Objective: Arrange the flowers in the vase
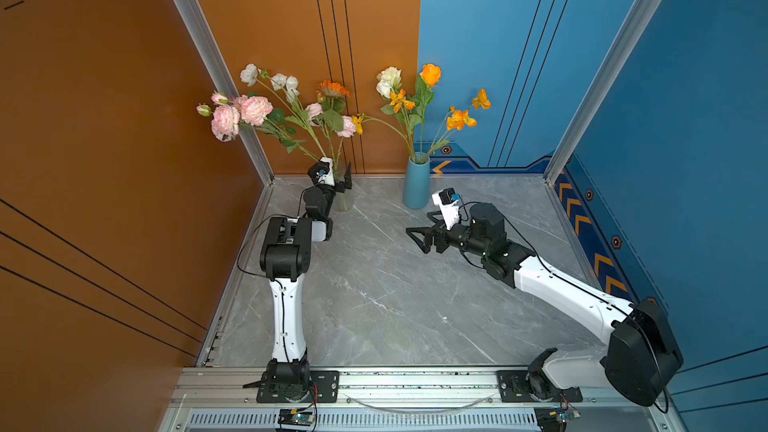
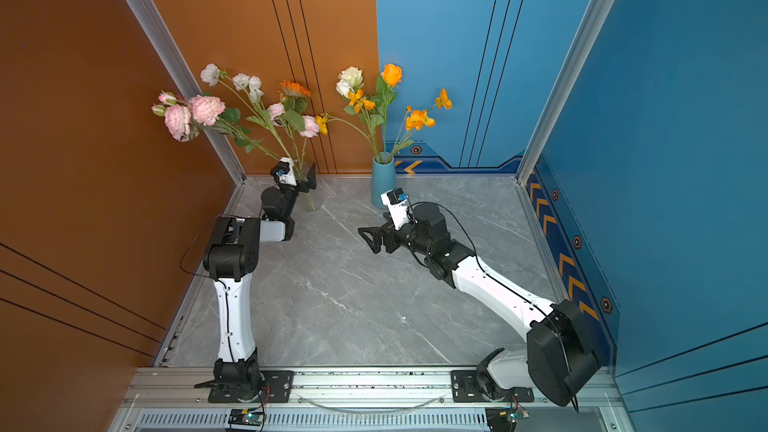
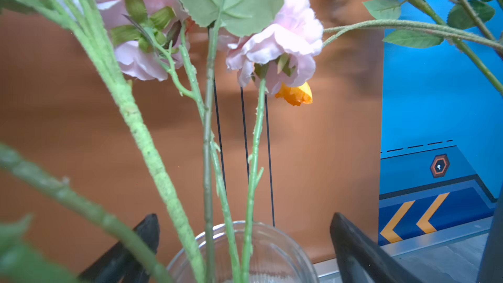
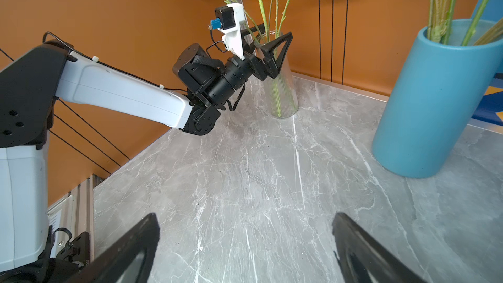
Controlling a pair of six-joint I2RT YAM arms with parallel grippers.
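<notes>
Flowers (image 1: 291, 118) fan out from the glass vase (image 1: 344, 197) at the counter's (image 1: 374, 305) back-left corner, leaning on its rim. The left gripper (image 3: 245, 220) straddles the stems, jaws wide, pinching nothing. The right gripper (image 1: 419, 224) hangs wide and empty mid-counter.

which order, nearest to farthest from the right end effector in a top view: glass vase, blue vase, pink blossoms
From the right end effector:
1. blue vase, just behind it
2. glass vase, back left
3. pink blossoms, far left
</notes>
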